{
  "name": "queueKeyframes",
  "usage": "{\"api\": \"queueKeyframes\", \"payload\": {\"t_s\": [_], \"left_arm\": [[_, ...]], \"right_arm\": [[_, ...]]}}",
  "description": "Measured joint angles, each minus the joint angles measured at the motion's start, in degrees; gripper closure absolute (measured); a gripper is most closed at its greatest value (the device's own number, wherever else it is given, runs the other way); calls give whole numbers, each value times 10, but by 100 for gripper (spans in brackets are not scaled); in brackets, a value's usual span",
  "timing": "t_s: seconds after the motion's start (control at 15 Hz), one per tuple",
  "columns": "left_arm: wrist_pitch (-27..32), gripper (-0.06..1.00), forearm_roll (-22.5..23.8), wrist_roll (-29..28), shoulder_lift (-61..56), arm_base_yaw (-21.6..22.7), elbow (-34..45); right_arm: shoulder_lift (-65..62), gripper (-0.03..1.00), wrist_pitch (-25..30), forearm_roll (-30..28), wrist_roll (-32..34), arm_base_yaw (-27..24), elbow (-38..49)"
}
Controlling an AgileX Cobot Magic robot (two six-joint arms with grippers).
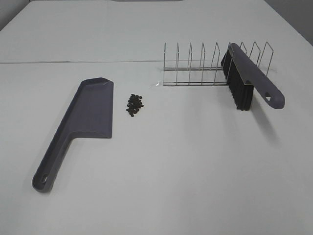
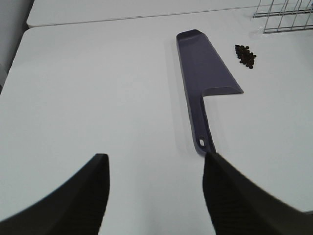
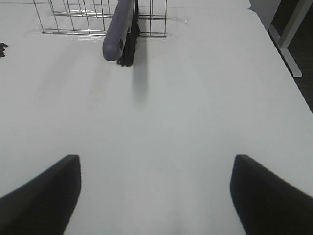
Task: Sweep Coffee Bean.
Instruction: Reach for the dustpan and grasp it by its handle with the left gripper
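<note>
A small cluster of dark coffee beans [image 1: 135, 104] lies on the white table just right of the grey-purple dustpan [image 1: 88, 117], which lies flat with its handle toward the front left. The beans [image 2: 246, 55] and dustpan [image 2: 205, 73] also show in the left wrist view. A grey-purple brush [image 1: 249, 78] with black bristles leans in a wire rack [image 1: 205, 66] at the back right; it also shows in the right wrist view [image 3: 120, 29]. My left gripper [image 2: 156, 171] is open, well short of the dustpan. My right gripper [image 3: 156, 171] is open, well short of the brush. Neither arm shows in the high view.
The table's right edge [image 3: 281, 63] and a table leg [image 3: 288, 34] show in the right wrist view. A seam between two tabletops [image 1: 73, 62] runs across the back. The table's left edge [image 2: 14, 54] shows in the left wrist view.
</note>
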Motion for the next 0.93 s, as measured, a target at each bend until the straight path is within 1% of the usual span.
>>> {"api": "queueKeyframes", "payload": {"t_s": [0.93], "left_arm": [[0, 39, 0, 0, 0, 0, 0]], "right_arm": [[0, 18, 0, 0, 0, 0, 0]]}}
